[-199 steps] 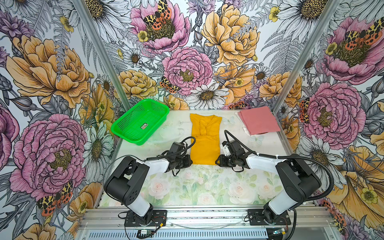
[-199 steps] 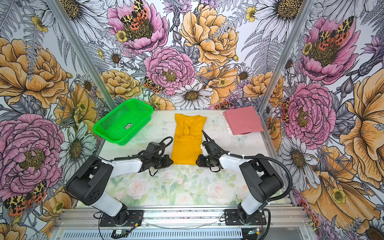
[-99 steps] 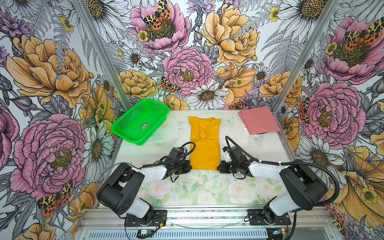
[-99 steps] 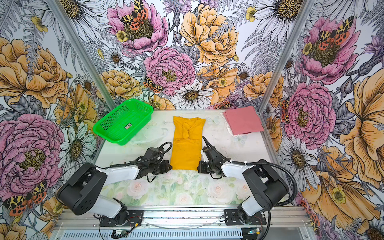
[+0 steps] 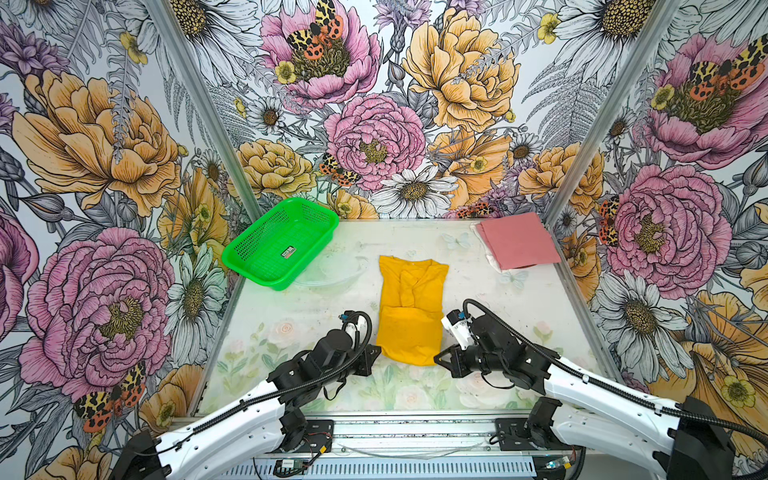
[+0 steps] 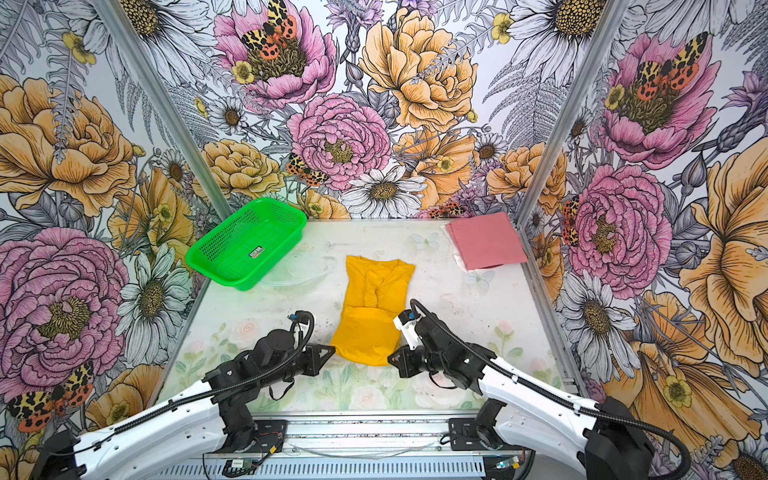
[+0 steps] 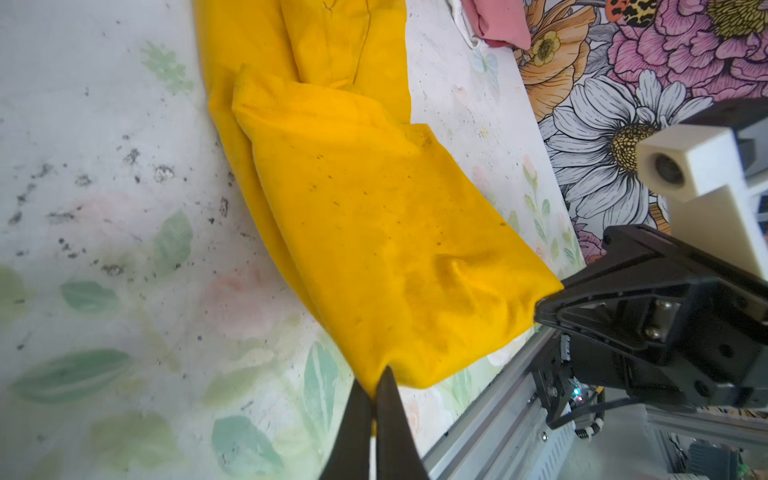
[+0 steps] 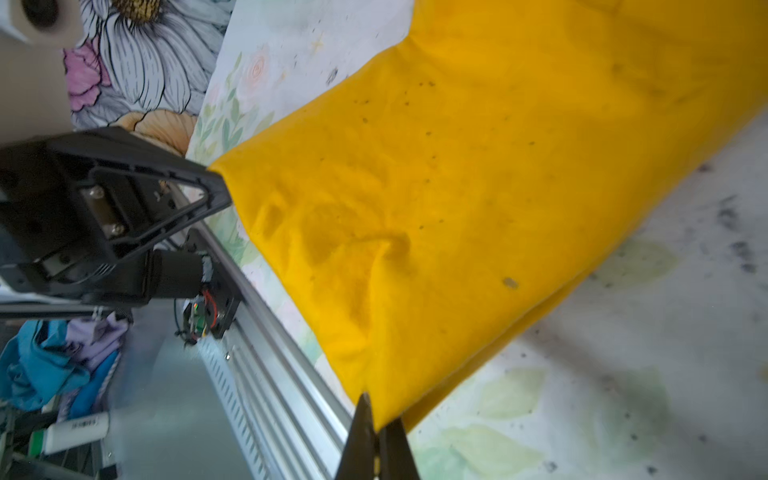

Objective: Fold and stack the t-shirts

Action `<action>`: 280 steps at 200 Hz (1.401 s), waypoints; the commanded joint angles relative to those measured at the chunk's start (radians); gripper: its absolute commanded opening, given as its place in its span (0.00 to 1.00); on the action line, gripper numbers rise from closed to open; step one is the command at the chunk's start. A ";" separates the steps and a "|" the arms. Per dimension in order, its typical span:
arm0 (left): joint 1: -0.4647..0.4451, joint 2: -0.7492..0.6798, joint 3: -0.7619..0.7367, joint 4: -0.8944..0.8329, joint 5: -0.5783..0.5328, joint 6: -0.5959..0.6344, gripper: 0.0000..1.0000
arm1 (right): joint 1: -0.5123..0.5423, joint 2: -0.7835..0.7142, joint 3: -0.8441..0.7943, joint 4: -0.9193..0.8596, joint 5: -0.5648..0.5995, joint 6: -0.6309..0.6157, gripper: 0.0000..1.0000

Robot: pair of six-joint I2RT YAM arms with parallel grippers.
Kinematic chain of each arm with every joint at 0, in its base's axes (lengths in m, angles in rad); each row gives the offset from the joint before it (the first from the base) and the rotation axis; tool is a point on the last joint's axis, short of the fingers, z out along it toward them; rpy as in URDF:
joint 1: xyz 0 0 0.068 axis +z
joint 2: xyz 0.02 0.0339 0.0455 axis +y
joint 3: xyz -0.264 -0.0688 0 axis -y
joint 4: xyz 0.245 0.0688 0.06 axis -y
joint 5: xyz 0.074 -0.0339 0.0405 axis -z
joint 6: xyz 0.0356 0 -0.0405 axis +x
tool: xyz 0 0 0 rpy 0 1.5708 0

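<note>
Yellow t-shirt (image 5: 411,332): matt soft cloth, creased, flecked with dark lint. Pink t-shirt (image 5: 517,243): matt cloth, smooth. Basket (image 5: 253,272): glossy perforated plastic. Desk (image 5: 498,299): smooth printed surface, dark scuffs. Left tool (image 7: 374,382), right tool (image 8: 378,411): matt black plastic. Front rail (image 5: 415,420): brushed metal.

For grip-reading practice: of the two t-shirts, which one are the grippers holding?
The mustard-yellow t-shirt: the left gripper and right gripper each pinch a near corner. The pink t-shirt lies folded, untouched, at the far right.
</note>
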 commanded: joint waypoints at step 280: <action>0.482 1.160 0.851 0.195 0.542 0.307 0.00 | -0.660 0.750 0.508 0.020 -0.279 -0.154 0.00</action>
